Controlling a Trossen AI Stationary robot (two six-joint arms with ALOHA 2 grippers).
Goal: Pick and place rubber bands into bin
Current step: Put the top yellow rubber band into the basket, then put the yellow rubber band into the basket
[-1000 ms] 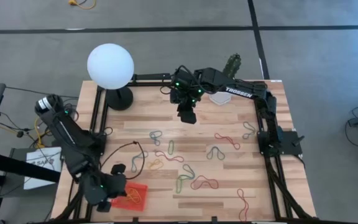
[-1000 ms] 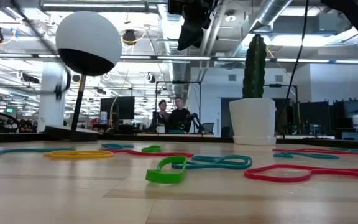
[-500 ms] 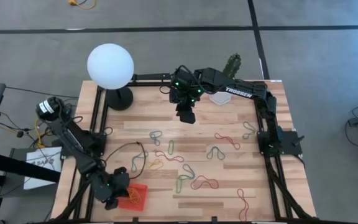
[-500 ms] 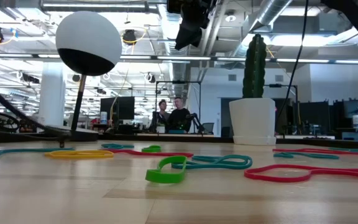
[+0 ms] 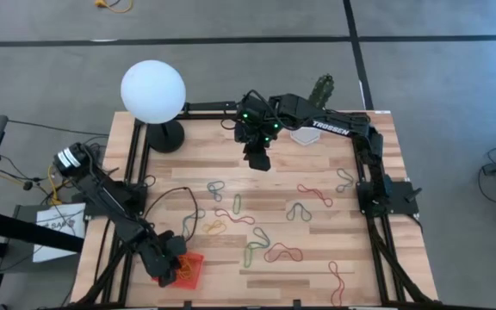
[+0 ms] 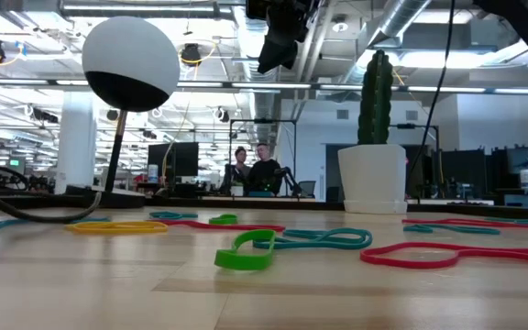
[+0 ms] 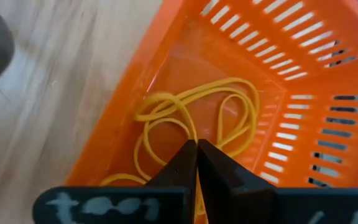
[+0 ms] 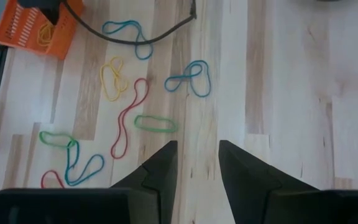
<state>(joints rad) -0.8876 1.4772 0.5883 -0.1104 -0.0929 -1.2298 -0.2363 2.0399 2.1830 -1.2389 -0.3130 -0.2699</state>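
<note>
The orange bin stands at the table's near left corner. My left gripper reaches down into it, shut, with yellow rubber band loops lying on the bin's floor right under its tips. Several more rubber bands lie flat across the middle of the table, among them a red one, a green one and a yellow one. My right gripper hangs open, high above the table's far middle, with nothing between its fingers. My left gripper comes from above, slanting down into the bin. A strand of a yellow rubber band runs up between its shut fingertips, which hide the contact itself. The rest of the band lies slack in loops on the bin's floor.
A lamp with a white globe stands at the far left, and a white cactus pot at the far middle. A black cable loops over the table's left part. People sit in the room beyond.
My left gripper has sunk from above the bin's left edge down into the bin, rolling about its own axis as it went. It has stayed shut.
</note>
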